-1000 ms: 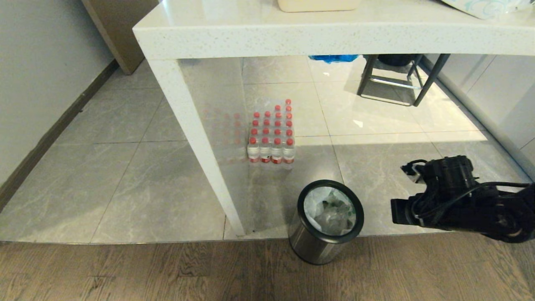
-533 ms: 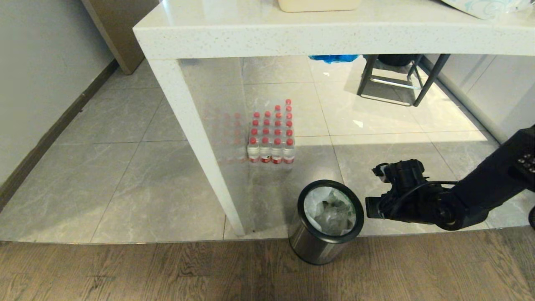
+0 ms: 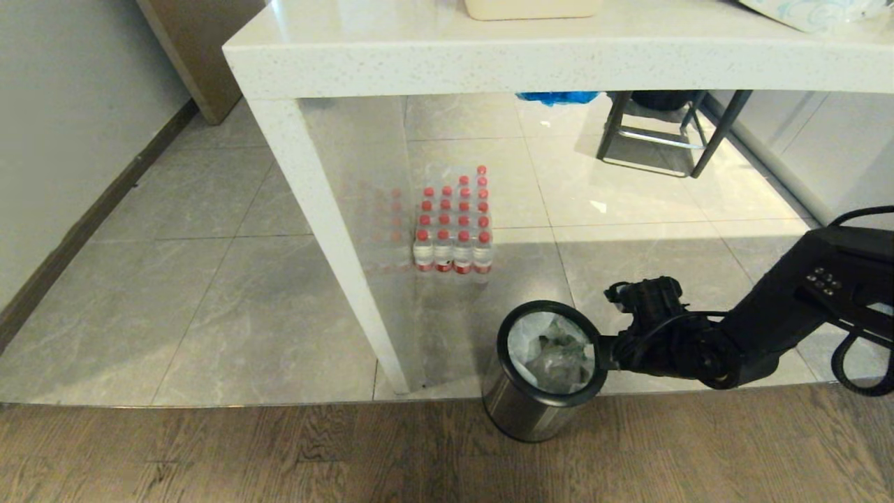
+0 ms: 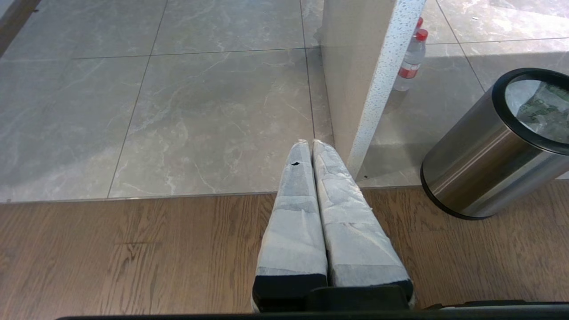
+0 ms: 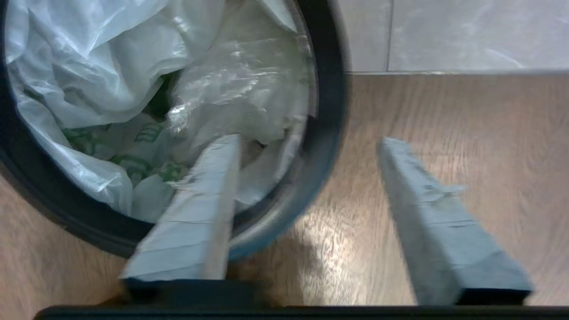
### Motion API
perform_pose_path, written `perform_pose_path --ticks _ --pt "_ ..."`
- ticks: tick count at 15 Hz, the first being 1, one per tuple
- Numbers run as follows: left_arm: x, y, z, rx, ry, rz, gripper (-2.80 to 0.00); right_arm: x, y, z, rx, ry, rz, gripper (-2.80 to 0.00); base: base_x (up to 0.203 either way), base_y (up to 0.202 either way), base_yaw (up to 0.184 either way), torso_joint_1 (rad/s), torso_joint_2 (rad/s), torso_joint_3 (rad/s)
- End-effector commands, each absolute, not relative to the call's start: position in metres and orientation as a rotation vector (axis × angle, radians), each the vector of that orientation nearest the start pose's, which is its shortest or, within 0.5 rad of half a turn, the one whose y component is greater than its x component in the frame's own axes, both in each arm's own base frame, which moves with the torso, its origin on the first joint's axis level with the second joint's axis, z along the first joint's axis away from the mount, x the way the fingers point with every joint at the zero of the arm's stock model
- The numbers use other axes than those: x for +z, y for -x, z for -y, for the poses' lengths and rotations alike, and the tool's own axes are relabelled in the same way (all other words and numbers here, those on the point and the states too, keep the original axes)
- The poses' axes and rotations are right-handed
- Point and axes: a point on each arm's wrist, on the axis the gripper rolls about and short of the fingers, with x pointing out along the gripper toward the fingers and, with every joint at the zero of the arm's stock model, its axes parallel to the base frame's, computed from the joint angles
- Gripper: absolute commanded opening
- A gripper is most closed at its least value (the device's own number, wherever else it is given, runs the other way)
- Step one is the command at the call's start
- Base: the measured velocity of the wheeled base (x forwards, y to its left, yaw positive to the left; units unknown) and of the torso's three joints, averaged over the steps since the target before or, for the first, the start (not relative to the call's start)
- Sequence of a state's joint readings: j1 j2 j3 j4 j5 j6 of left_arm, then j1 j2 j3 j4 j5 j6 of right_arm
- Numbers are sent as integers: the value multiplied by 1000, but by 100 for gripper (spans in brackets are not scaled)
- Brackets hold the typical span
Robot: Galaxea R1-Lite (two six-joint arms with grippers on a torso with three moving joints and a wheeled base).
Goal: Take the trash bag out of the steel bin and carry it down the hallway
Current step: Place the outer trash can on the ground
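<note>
Trash bag (image 5: 111,84): white, green print, crumpled inside the steel bin (image 3: 525,409) on the wood floor beside a white table leg (image 3: 328,237). Right gripper (image 5: 306,146): fingers spread, empty, straddling the bin's black rim. Left gripper (image 4: 311,146): fingers pressed together, empty, well above the floor.

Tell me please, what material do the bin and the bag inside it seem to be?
The steel bin: apparently polished metal, since its wall mirrors the floor; the black rim looks like plastic or rubber. The trash bag: thin whitish plastic film, crinkled and shiny, with green print.
</note>
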State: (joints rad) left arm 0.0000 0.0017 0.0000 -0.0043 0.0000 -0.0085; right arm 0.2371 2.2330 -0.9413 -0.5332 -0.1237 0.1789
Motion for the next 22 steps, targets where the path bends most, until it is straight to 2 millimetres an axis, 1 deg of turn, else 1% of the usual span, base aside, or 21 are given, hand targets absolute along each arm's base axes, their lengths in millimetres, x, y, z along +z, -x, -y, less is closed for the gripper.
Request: perform_pose_path --ticks 1,4,6,10,13,14,16,22 --pt "76 23 0 0 9 3 -280 6 -373 -89 40 -23 -762 0 0 0 0 0 0 0" --pt "76 23 0 0 9 3 -280 -10 -375 -89 26 -6 -789 0 0 0 0 0 0 0" --pt "76 23 0 0 9 3 -280 -20 -380 -89 -20 15 -794 0 0 0 0 0 0 0" --pt "76 23 0 0 9 3 -280 -33 -387 -93 -32 20 -791 0 0 0 0 0 0 0" --pt "76 23 0 0 9 3 -280 -37 -393 -95 -25 5 -726 0 0 0 0 0 0 0" --pt "76 23 0 0 9 3 -280 -37 -392 -94 -26 0 -721 -280 0 0 0 0 0 0" --pt "76 23 0 0 9 3 -280 -41 -392 -94 -26 5 -726 -280 0 0 0 0 0 0" --pt "76 23 0 0 9 3 -280 -39 -390 -96 -43 21 -722 -280 0 0 0 0 0 0"
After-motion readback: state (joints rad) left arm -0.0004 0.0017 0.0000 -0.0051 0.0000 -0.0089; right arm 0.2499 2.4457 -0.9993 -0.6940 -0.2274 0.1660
